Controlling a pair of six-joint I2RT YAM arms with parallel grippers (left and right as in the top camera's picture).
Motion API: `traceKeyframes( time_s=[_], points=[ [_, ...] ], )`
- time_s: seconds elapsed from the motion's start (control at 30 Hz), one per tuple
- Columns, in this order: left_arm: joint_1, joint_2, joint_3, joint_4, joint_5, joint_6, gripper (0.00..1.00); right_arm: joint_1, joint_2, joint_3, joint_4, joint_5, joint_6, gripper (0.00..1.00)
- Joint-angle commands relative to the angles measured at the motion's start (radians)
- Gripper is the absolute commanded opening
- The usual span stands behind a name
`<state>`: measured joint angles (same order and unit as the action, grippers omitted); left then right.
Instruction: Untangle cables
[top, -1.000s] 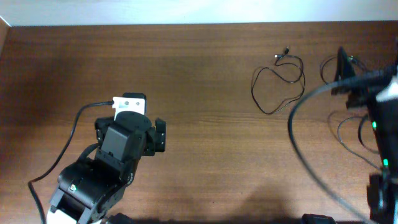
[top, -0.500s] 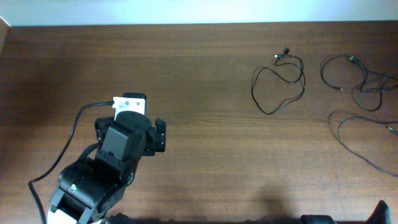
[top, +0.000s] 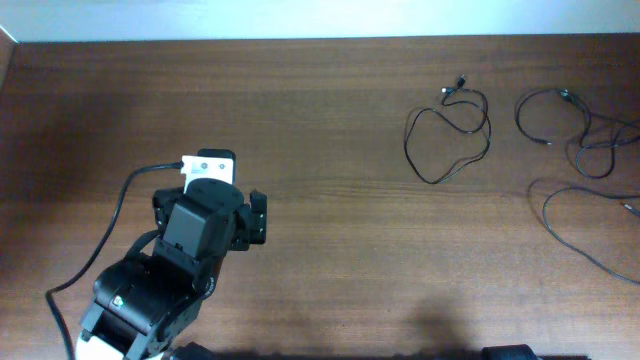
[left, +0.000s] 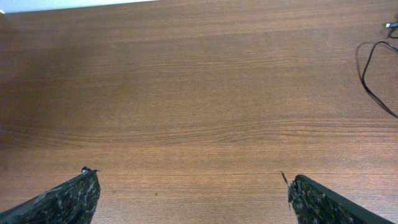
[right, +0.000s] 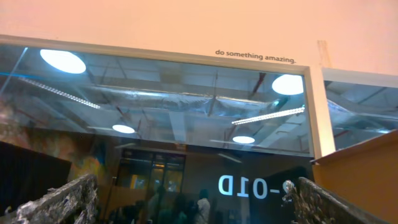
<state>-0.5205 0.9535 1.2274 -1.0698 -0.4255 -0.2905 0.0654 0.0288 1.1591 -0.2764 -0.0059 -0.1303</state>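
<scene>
Thin black cables lie at the table's far right in the overhead view. One cable (top: 447, 140) forms a loose loop on its own, with a small plug at its top. A second cable (top: 560, 112) curls further right and meets a third cable (top: 580, 235) that runs off the right edge. The left wrist view catches part of the looped cable (left: 372, 71) at its upper right. My left gripper (left: 189, 190) is open over bare wood, far from the cables. My right gripper (right: 189, 193) is open and points up at a glass wall and ceiling, and it does not show in the overhead view.
My left arm (top: 195, 240) sits folded at the table's front left, with its own thick black cable (top: 110, 220) curving off to the left. The wooden table (top: 320, 100) ends at a white wall along its far edge.
The right arm stood over the cables at the right edge a second ago and has since withdrawn out of the overhead view. The cables lie uncovered. The left arm has not moved.
</scene>
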Motion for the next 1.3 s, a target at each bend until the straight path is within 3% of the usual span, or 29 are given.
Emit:
traceKeyframes(
  time_s=[0.0,0.57,0.77,1.1,1.27],
  points=[
    [0.004,-0.004,-0.001,-0.002,0.0,0.008,0.99,0.008,-0.011,-0.004,0.003,0.045,0.004,0.99],
    [0.004,-0.004,-0.001,-0.002,0.0,0.008,0.99,0.006,-0.011,-0.004,-0.091,0.045,0.004,0.99],
    [0.004,-0.004,-0.001,-0.002,0.0,0.008,0.99,0.006,-0.011,-0.005,-0.501,0.05,0.004,0.99],
    [0.004,-0.004,-0.001,-0.002,0.0,0.008,0.99,0.006,-0.011,-0.013,-0.506,0.067,0.005,0.99],
    [0.004,-0.004,-0.001,-0.002,0.0,0.008,0.99,0.006,-0.012,-0.117,-0.503,0.067,0.004,0.99]
  ],
)
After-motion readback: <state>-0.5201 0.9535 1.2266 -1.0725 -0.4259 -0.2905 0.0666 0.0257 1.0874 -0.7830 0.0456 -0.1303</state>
